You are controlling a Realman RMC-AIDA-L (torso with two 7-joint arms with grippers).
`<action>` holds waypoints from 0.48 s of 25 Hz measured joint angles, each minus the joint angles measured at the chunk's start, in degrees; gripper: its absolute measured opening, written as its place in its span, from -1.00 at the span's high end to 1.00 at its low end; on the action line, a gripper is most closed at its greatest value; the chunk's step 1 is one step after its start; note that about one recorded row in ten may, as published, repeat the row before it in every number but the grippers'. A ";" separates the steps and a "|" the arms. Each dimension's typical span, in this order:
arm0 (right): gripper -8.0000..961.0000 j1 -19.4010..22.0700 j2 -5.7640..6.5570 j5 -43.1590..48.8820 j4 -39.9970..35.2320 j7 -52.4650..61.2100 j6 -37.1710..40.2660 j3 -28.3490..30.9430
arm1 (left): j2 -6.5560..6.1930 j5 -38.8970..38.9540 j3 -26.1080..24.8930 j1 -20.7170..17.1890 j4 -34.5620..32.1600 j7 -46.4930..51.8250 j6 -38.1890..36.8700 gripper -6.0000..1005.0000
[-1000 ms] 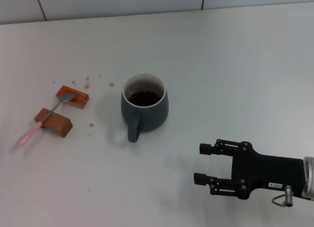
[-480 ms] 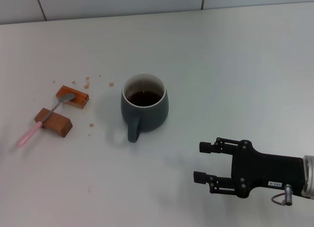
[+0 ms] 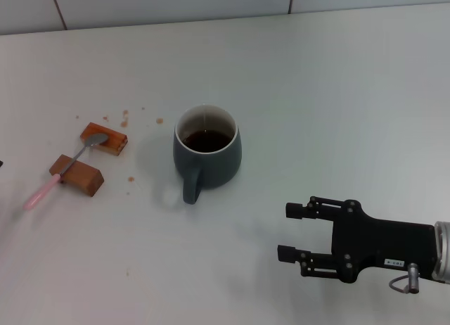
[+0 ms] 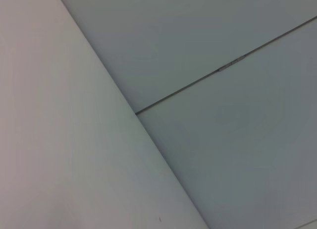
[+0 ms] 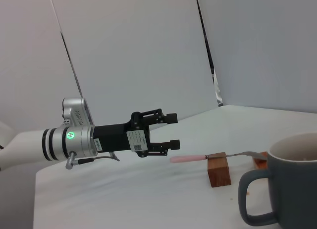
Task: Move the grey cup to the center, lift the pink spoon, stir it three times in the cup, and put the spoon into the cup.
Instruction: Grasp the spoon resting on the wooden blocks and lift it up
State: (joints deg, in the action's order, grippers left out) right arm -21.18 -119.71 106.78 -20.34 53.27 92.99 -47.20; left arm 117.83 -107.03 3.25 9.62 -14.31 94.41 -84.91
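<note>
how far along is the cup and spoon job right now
The grey cup already stands mid-table, released. The right gripper is open and empty, near of the cup. The left gripper is open, near the pink spoon, which lies across the brown blocks. Lifting, stirring and dropping in remain.

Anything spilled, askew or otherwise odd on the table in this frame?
Yes: small brown specks dot the table near the two brown blocks, like splashes or crumbs. The pink spoon lies propped across those blocks rather than flat. The grey cup stands upright, liquid inside.
</note>
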 joint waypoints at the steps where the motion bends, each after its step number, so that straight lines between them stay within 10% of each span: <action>1: -0.55 0.00 0.00 0.00 0.00 0.00 0.00 0.00 | 0.00 0.00 0.00 0.00 0.00 0.00 0.00 -0.59; 12: -0.55 0.00 0.00 0.18 -0.06 0.07 0.01 0.00 | 0.04 -1.77 0.00 0.07 1.56 0.72 0.26 -0.59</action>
State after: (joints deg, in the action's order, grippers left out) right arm -21.18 -119.71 106.96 -20.39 53.34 92.99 -47.20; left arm 117.87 -108.80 3.25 9.70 -12.75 95.14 -84.65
